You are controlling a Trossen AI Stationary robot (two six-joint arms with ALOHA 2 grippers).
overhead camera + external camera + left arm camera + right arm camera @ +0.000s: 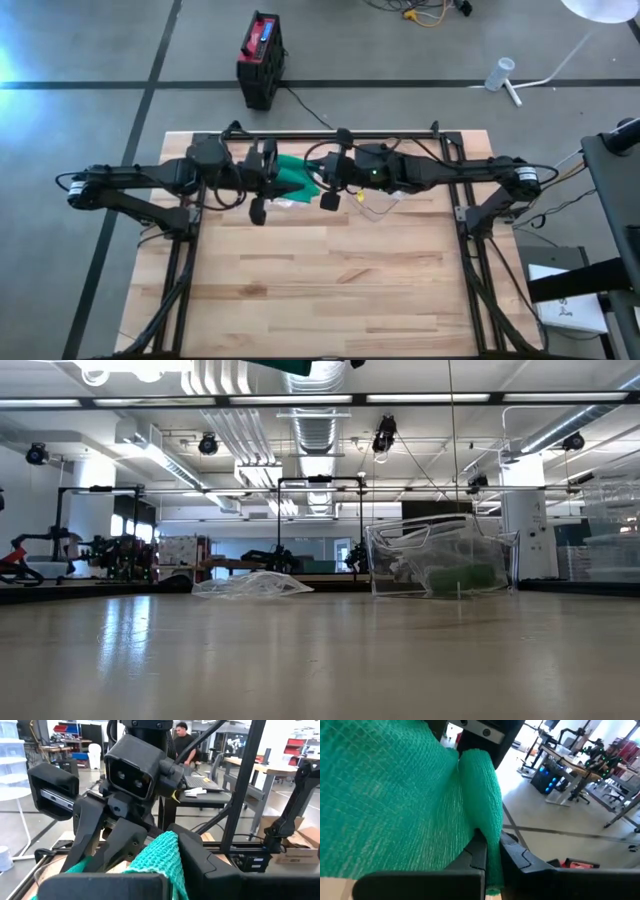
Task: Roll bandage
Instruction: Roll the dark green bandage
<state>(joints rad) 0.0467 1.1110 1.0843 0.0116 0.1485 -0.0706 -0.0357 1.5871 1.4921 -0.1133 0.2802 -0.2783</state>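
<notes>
We find both arms raised and meeting over the far half of the table (330, 290), at about 12 o'clock from its centre, with the green bandage (293, 178) held up in the air between them. The left gripper (172, 852) has its jaws closed on one part of the bandage; in its wrist view the green mesh rises between its dark fingers, with the other arm's wrist camera facing it. The right gripper (492, 847) is likewise clamped on the bandage, the cloth pinched between its fingers and spreading as a wide, slack sheet beyond them. In the low view only a scrap of green shows at the top edge, so we judge the bandage well clear of the tabletop. On progress: the cloth looks mostly open and unrolled, folded loosely and not wound; we see no tight roll, so we judge the rolling at an early stage, with nearly all of it left to do. On the table, at about 2 o'clock from centre, lies a clear plastic package (440, 565) with something green inside, and a crumpled clear wrapper (250, 585) lies apart from it. A person sits in the room behind. We can read no brand, label or writing anywhere; the package shows none legible.
</notes>
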